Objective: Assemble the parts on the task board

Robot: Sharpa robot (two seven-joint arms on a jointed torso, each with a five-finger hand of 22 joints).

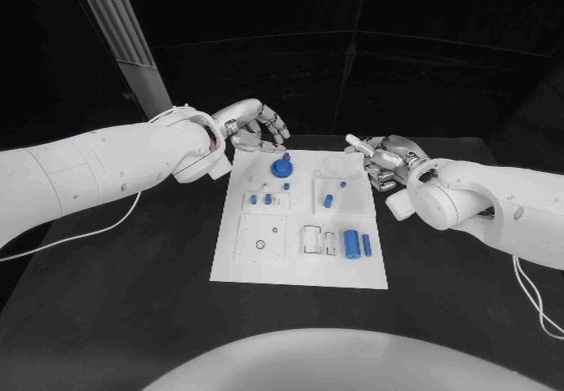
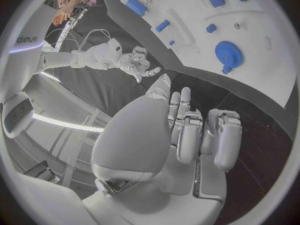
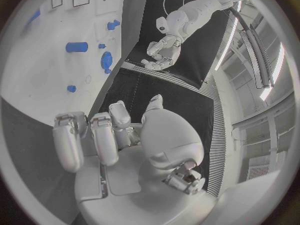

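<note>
Two silver hands are hovering at the far end of the task board [image 1: 300,269], one at each corner, and neither is holding anything. The left hand [image 1: 253,126] is hanging over the black table [image 1: 129,285] at about eleven o'clock from the board's middle, just beside the far left corner, with its fingers [image 2: 187,135] curling loosely inward and apart from each other, nothing between them. The right hand [image 1: 385,159] is sitting at about one o'clock, just off the far right edge of the board, fingers [image 3: 94,140] bent down in a loose row and likewise gripping nothing.

On the white board, a blue gear [image 1: 282,168] is lying near the far end, at twelve o'clock from the centre, close to the left hand but not touching it. Several small blue pieces [image 1: 269,198] are resting around the middle left, and another small blue piece [image 1: 329,198] is lying just right of centre. Toward five o'clock, a larger blue cylinder [image 1: 350,243] is lying lengthwise with a thinner blue peg [image 1: 367,244] just beside it. Pale recesses [image 1: 261,238] are showing in the near left part of the board.
</note>
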